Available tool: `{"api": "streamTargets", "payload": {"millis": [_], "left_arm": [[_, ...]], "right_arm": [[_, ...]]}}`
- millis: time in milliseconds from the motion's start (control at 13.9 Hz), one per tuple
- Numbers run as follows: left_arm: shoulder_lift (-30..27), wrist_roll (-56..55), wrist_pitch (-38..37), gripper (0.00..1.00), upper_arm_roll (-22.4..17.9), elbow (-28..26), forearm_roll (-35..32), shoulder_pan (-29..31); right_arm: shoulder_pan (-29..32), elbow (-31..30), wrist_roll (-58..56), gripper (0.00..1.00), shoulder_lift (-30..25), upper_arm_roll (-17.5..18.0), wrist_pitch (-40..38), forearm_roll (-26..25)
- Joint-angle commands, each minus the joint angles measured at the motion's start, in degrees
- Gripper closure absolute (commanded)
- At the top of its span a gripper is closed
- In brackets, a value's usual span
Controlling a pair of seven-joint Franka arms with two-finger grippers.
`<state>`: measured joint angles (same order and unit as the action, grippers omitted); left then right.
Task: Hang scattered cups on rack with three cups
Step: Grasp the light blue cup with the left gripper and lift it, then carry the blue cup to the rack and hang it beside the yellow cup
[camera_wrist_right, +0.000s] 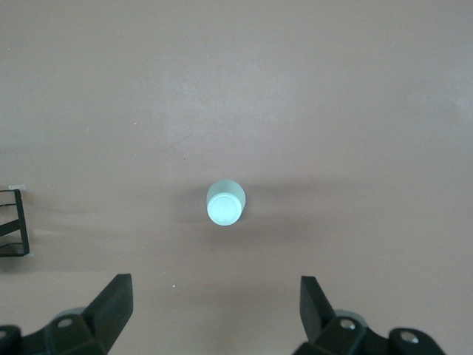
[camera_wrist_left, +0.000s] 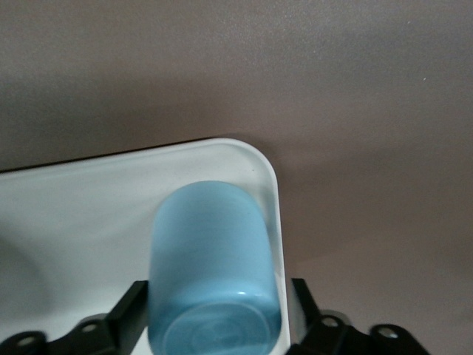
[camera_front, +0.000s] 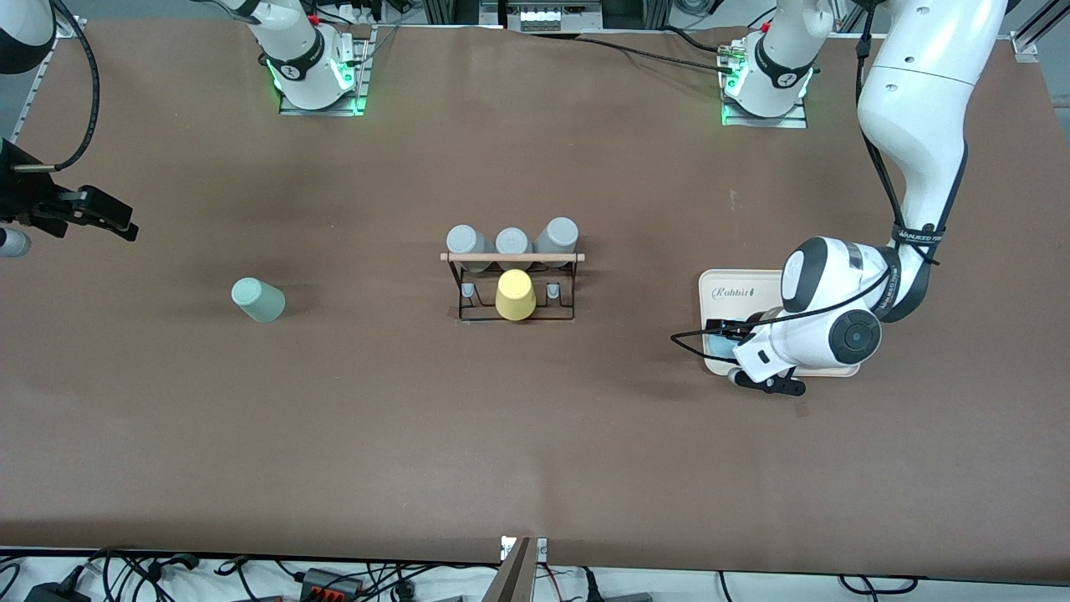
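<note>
Front view: brown table (camera_front: pixel 535 435) with a rack at its middle, a tray toward the left arm's end and a lone cup toward the right arm's end.
Rack: black wire frame (camera_front: pixel 512 284) with a light wooden bar across its top; three grey tumblers (camera_front: pixel 512 242) sit on its pegs farther from the front camera, and a yellow tumbler (camera_front: pixel 515 294) sits upside down on the middle peg of the nearer row.
Blue cup: light blue cup (camera_wrist_left: pixel 214 270) stands on the cream tray (camera_front: pixel 719 288), close to one rounded corner of the tray.
Left claw: left claw (camera_wrist_left: pixel 218 325) is low over the tray, its two black fingers (camera_wrist_left: pixel 126 314) set one on each side of the blue cup; whether they press the cup I cannot tell.
Mint cup: pale mint green cup (camera_front: pixel 257 300) stands on the bare table, base up, well apart from the rack.
Right claw: right claw (camera_wrist_right: pixel 214 307) hangs high over the table near the mint cup, fingers spread wide apart and holding nothing; in the front view it (camera_front: pixel 92 213) sits at the picture's edge.
</note>
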<state>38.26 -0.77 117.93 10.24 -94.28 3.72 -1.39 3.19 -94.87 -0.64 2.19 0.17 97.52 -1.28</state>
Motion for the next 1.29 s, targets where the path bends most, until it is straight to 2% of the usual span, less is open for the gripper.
{"api": "streamTargets", "payload": {"millis": [0,72,287,430,574,646,789,932,1004,1219], "left_arm": [[0.2,0.2,-0.3,0.87,-0.5,1.6,0.2,0.1],[0.1,0.2,-0.5,0.99,-0.5,2.4,0.2,0.1],[-0.1,0.2,-2.0,0.99,-0.3,5.3,0.3,0.3],[-1.2,0.1,-7.3,0.99,0.2,9.4,0.3,-0.6],[-1.3,-0.7,-14.7,0.99,0.2,15.8,1.1,-4.6],[-1.3,-3.8,-16.5,0.99,0.2,18.3,1.4,-7.4],[-0.9,-17.1,-16.7,0.99,0.2,21.5,1.6,-13.2],[-0.3,-30.7,-16.5,0.99,0.1,24.6,5.7,-18.4],[-0.3,-36.3,-16.4,0.99,0.1,24.8,8.4,-19.2],[-0.7,-39.1,-16.7,0.99,0.2,24.7,11.8,-20.5]], "right_arm": [[1.0,-0.4,-0.6,0.0,-0.3,0.7,0.0,1.0],[1.1,-0.3,-0.4,0.0,-0.3,0.7,0.0,1.0],[1.1,-0.4,-0.3,0.0,-0.3,0.7,0.1,1.0],[1.2,-0.3,-0.3,0.0,-0.3,0.7,-0.2,1.0],[0.9,0.2,-0.4,0.0,-0.3,0.7,0.0,0.8],[0.8,0.2,-0.4,0.0,-0.3,0.7,-0.1,0.8],[0.8,0.2,-0.5,0.0,-0.3,0.8,-0.2,0.7],[0.9,0.2,-0.5,0.0,-0.3,0.7,-0.4,0.7],[0.9,0.2,-0.5,0.0,-0.3,0.7,-0.7,0.7],[1.0,0.2,-0.5,0.0,-0.3,0.8,-0.7,0.7]]}}
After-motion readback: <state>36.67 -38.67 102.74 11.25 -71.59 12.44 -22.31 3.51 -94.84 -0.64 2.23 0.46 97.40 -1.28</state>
